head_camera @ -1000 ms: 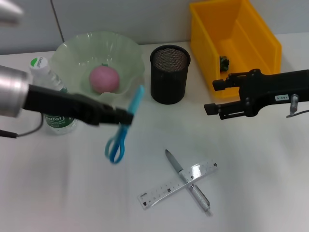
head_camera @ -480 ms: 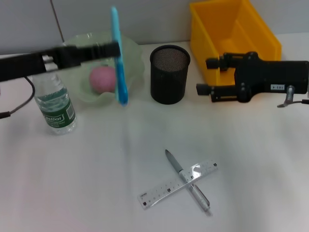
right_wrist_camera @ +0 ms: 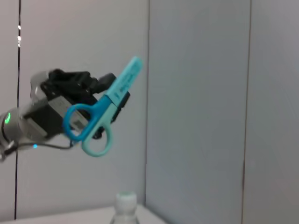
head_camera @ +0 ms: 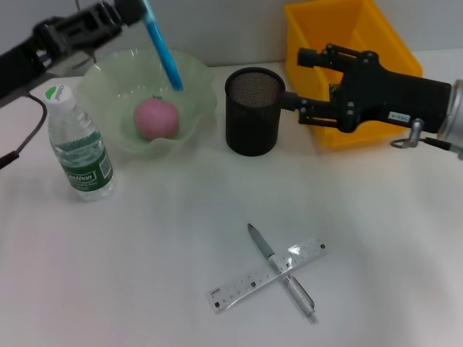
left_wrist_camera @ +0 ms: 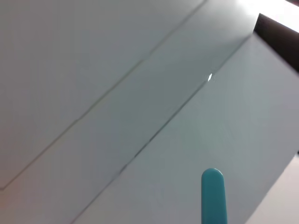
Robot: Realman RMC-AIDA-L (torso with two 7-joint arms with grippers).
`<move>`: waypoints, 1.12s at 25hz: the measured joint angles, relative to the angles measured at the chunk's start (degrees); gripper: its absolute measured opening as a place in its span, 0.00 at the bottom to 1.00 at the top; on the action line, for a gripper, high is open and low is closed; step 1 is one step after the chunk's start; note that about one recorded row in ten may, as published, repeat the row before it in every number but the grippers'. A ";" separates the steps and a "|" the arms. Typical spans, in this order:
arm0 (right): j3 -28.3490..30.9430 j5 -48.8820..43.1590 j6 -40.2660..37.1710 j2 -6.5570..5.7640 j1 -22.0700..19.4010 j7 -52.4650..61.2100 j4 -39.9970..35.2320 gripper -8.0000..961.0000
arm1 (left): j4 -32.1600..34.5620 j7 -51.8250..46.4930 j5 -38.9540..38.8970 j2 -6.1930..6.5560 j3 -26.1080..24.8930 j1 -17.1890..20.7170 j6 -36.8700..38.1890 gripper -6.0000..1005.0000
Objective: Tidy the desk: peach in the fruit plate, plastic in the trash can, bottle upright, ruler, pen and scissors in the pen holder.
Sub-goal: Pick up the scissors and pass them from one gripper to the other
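My left gripper [head_camera: 134, 9] is raised at the back left, shut on the blue scissors [head_camera: 163, 54], which slant in the air over the green fruit plate [head_camera: 101, 79]. The right wrist view shows the scissors [right_wrist_camera: 100, 114] held up in that left gripper [right_wrist_camera: 100, 86]. The pink peach [head_camera: 155, 118] lies in the plate. The bottle [head_camera: 78, 148] stands upright to the plate's left. My right gripper [head_camera: 300, 79] is open, just right of the black mesh pen holder [head_camera: 254, 110]. The pen [head_camera: 278, 269] and ruler [head_camera: 266, 275] lie crossed on the table in front. The plastic is hidden.
A yellow bin [head_camera: 362, 43] stands at the back right, partly covered by my right arm. A black cable [head_camera: 22, 148] runs along the left edge. The grey wall is close behind the plate and bin.
My left arm has lifted the scissors up and back, from beside the plate to high over it. My right gripper has moved left and back, to right beside the pen holder.
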 joint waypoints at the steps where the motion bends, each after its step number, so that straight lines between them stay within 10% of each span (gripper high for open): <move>1: 0.00 0.00 0.00 0.00 0.00 0.00 0.00 0.81 | -1.36 1.18 -1.80 -0.06 0.03 0.00 0.02 0.23; 28: -0.70 22.15 -6.85 0.98 11.83 -44.55 35.78 0.81 | -28.37 15.40 -25.13 -1.03 -0.01 -6.09 -4.10 0.23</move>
